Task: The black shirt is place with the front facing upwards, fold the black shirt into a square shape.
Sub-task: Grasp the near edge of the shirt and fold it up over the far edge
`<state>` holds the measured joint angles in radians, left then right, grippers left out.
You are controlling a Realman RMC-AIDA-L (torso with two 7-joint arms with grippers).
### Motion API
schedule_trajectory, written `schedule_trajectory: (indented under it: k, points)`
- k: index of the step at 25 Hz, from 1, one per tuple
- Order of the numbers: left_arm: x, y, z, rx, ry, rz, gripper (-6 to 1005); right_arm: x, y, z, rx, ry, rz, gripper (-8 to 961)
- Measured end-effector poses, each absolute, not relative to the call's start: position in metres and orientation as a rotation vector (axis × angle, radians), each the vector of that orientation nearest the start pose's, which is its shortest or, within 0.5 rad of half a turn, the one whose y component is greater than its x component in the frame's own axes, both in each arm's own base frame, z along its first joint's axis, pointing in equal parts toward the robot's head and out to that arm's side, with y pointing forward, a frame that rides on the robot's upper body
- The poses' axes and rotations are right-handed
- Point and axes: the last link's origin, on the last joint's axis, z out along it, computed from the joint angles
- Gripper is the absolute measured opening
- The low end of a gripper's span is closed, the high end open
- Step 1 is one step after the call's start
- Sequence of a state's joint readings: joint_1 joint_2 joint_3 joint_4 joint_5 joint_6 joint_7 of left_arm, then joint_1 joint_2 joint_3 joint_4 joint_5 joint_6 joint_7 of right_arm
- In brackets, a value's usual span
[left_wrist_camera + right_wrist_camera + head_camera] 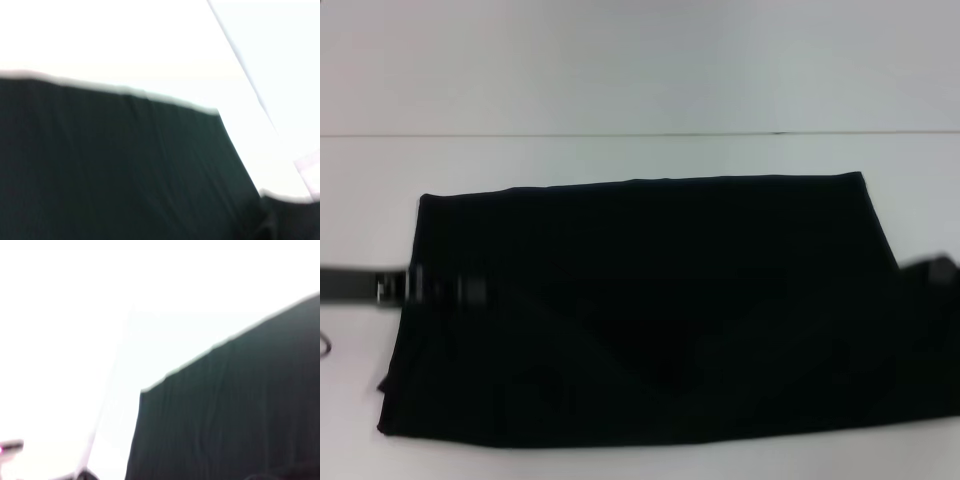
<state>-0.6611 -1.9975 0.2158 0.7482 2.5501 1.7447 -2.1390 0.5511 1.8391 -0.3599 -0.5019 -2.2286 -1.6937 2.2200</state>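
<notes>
The black shirt (640,310) is held up over the white table by both my grippers as a wide, flat band with its plain black side showing. No lettering or label is visible. My left gripper (445,289) reaches in from the left and holds the shirt's left edge, blurred. At the shirt's right end, my right gripper (932,270) appears as a dark shape against the fabric. The left wrist view shows the shirt (115,170) with a straight edge against the table. The right wrist view shows a corner of the shirt (230,415).
The white table (640,155) extends beyond the shirt at the back and on the left. A seam line (620,134) runs across it behind the shirt. The shirt's front edge lies close to the picture's near edge.
</notes>
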Motion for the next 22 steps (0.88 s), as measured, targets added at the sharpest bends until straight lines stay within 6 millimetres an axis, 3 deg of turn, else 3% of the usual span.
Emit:
schedule_trajectory:
  k: [6, 12, 22]
  points:
    - [-0.303, 0.367, 0.066, -2.148, -1.620, -0.712, 53, 0.315, 0.367, 0.073, -1.988, 1.755, 0.977, 56]
    - [-0.306, 0.386, 0.050, -2.024, -1.557, -0.794, 55, 0.300, 0.398, 0.042, -1.888, 1.646, 0.978, 56]
    - [-0.307, 0.409, 0.038, -1.841, -1.458, -0.831, 58, 0.290, 0.418, 0.007, -1.777, 1.504, 0.947, 57]
